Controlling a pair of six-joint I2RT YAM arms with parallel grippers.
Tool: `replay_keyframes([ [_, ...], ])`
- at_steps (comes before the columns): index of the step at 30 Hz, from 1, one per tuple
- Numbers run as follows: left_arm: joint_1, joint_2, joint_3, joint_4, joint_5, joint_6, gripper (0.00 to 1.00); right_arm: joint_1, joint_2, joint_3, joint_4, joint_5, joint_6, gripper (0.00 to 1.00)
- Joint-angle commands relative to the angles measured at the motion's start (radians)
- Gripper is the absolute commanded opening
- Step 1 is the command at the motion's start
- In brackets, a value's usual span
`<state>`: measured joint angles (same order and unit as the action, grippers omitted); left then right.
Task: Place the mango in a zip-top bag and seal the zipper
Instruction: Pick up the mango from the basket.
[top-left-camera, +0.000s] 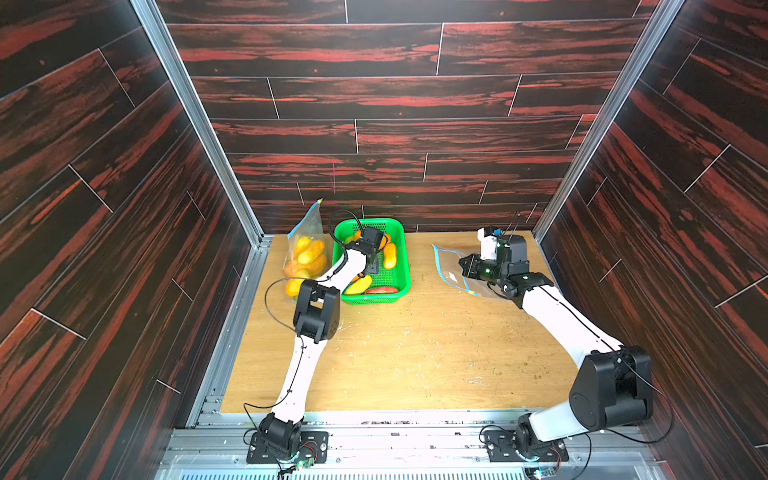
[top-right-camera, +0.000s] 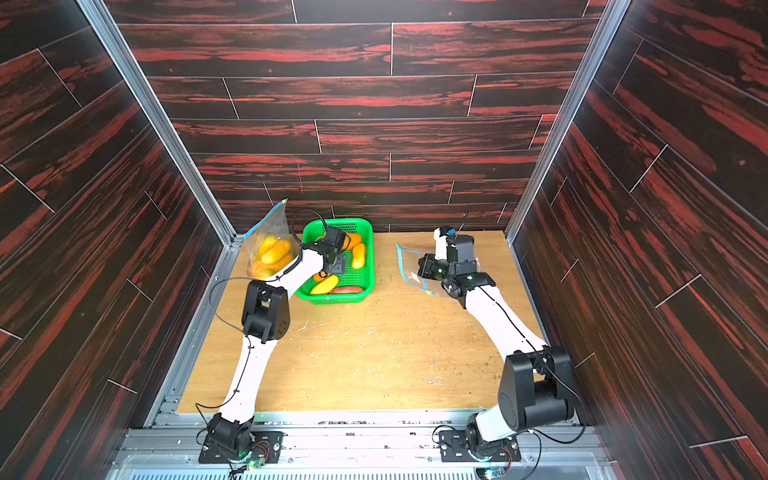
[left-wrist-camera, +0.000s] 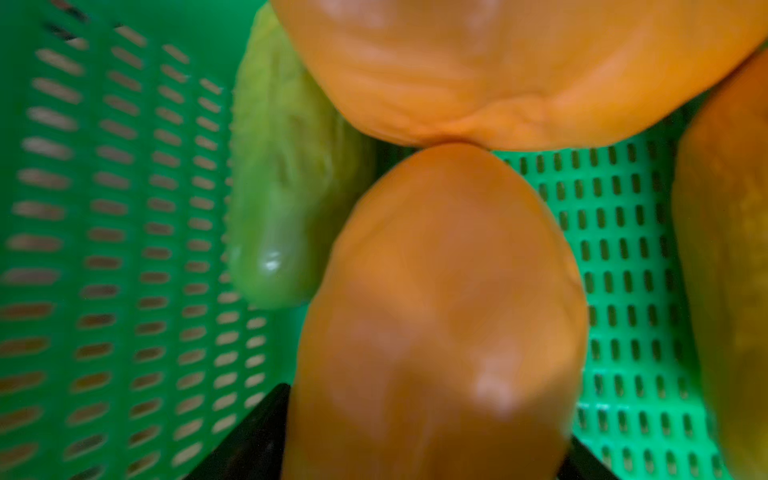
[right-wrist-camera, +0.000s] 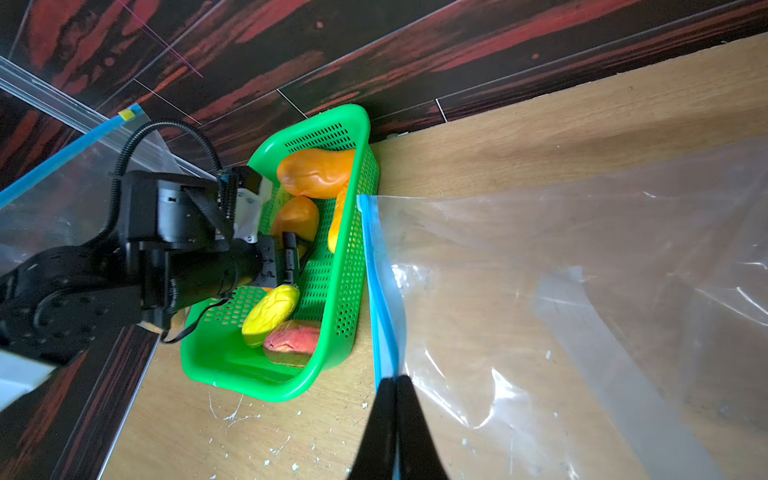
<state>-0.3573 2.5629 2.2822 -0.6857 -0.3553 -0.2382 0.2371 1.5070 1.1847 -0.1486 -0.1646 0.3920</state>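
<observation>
Left gripper (top-left-camera: 372, 264) is down inside the green basket (top-left-camera: 407, 274) at the back of the table (top-left-camera: 415, 353). Its jaws are spread wide around an orange mango (left-wrist-camera: 440, 316), fingers against its flanks. The fruit's tip touches another orange one. Right gripper (right-wrist-camera: 395, 388) is pinched fully closed on the blue zipper strip (right-wrist-camera: 376, 266) of the empty zip-top bag (right-wrist-camera: 540, 257), on the table right of the basket. A filled bag (top-left-camera: 307, 249) leans in the back-left corner.

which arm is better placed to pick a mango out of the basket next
Left. The left gripper is down in the green basket, fingers either side of an orange mango. The right gripper is across the table, shut on the blue zipper edge of the empty bag.
</observation>
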Motion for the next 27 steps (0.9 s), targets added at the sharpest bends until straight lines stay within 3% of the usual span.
replay_keyframes([
  [1,0.002,-0.004,0.045,-0.067,0.024,-0.007,0.71,0.000,-0.013,-0.017,0.012,-0.007,-0.002,0.00],
  [5,0.001,-0.106,-0.006,-0.050,0.093,-0.037,0.56,0.001,-0.006,-0.014,0.009,-0.014,-0.005,0.00],
  [8,0.001,-0.282,-0.180,0.092,0.189,-0.087,0.49,0.001,0.004,-0.007,0.005,-0.027,-0.003,0.00],
  [11,0.001,-0.535,-0.491,0.460,0.346,-0.176,0.43,0.000,0.010,-0.001,0.007,-0.036,0.005,0.00],
  [13,0.001,-0.694,-0.731,0.829,0.489,-0.238,0.41,0.000,0.014,0.009,0.007,-0.050,0.013,0.00],
  [16,-0.018,-0.842,-1.016,1.412,0.561,-0.359,0.39,0.001,0.019,0.024,0.010,-0.072,0.033,0.00],
  [19,-0.064,-0.865,-1.174,1.853,0.567,-0.395,0.38,0.001,0.021,0.040,0.018,-0.107,0.067,0.00],
  [21,-0.101,-0.817,-1.208,2.096,0.577,-0.393,0.37,0.002,0.022,0.051,0.031,-0.151,0.097,0.00],
  [27,-0.202,-0.693,-1.063,2.099,0.728,-0.356,0.36,0.004,0.015,0.080,0.073,-0.257,0.184,0.00],
])
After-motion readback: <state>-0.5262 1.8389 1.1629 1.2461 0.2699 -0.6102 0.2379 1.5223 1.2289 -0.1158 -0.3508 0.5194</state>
